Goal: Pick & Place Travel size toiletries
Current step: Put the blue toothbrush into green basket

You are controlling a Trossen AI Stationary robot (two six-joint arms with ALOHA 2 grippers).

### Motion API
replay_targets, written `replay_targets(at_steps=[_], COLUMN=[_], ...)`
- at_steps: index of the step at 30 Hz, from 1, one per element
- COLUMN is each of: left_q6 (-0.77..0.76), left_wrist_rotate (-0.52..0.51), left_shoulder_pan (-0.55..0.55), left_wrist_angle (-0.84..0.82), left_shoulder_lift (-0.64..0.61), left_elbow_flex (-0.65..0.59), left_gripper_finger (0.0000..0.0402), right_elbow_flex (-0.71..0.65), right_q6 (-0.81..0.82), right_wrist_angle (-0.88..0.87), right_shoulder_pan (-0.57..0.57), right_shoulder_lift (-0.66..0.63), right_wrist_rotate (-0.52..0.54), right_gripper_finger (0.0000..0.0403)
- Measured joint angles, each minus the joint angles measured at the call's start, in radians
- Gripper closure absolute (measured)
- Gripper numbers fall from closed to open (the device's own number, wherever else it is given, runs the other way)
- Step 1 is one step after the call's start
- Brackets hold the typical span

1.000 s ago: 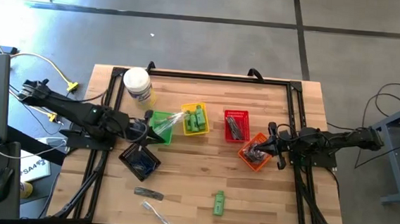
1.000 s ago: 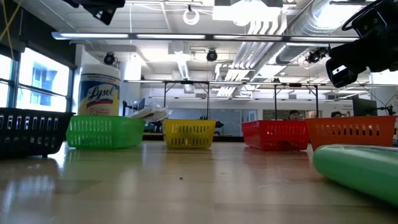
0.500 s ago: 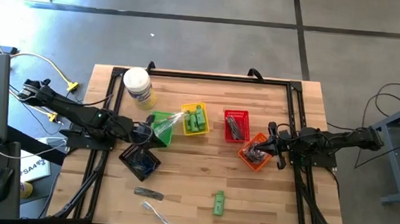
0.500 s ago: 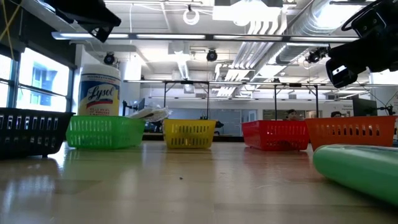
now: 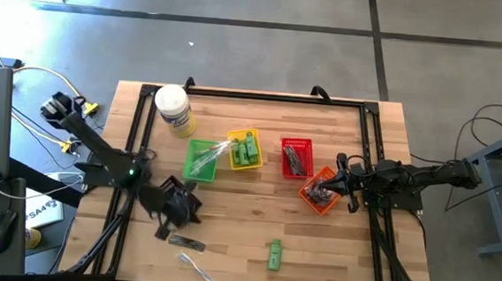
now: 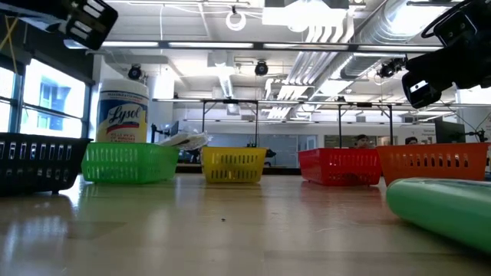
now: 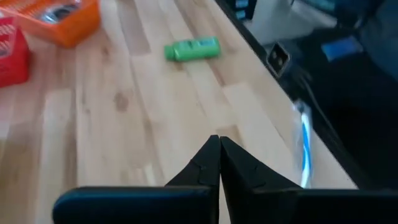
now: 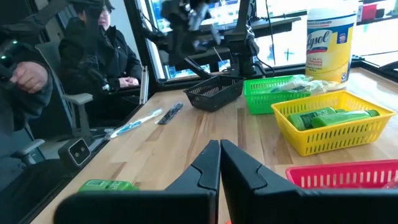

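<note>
Note the shift of the left gripper [image 7: 219, 142]: half a second ago over the green basket [image 5: 201, 159], now out above the black basket [image 8: 216, 93] and heading for the near-left part of the table [image 5: 245, 220]. Jaws pressed together, nothing between them. Right gripper [image 8: 219, 144] unchanged: parked over the orange basket [image 5: 318, 194], jaws likewise closed and empty.

Read the move as the end of one delivery and the approach to the next pick (a judgement only, not something seen).

Loose travel size toiletries left on the bare wood near the front edge:
- black razor [image 5: 186, 241], nearest the left gripper, lying flat;
- clear-wrapped toothbrush [image 5: 193, 265], just beyond the razor, slim, blue and white inside the wrap;
- green tube [image 5: 274, 255], well apart toward the middle, bright green, rounded, lying on its side.

Already sorted: green tubes [image 5: 248, 149] in the yellow basket [image 5: 232, 161], dark sticks in the red basket [image 5: 298, 146], clear-wrapped items in the green basket, dark pieces in the orange basket.

Expect the tube to roll if nudged. Open the jaws before descent onto any of the three.
</note>
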Motion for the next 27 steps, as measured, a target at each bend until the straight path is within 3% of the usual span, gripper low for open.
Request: replay_targets(at_steps=[5,16,27], left_q6=[-0.086,-0.121,-0.210], left_wrist_rotate=[-0.025,0.072,0.102], left_shoulder_pan=[-0.059,-0.151,-0.164], left_wrist_angle=[-0.050,-0.070,-0.074], left_shoulder_lift=[0.132,0.436,0.593], left_elbow_flex=[0.101,0.278,0.338], left_gripper_finger=[0.0358,0.0209,0.0193], right_elbow_flex=[0.000,0.000,0.000], right_q6=[0.000,-0.002,-0.004], right_wrist_angle=[0.000,0.000,-0.001], right_shoulder_pan=[0.000,0.000,0.000], right_shoulder_lift=[0.000,0.000,0.000], right_wrist_rotate=[0.000,0.000,0.000], right_gripper_finger=[0.0398,0.0398,0.0398])
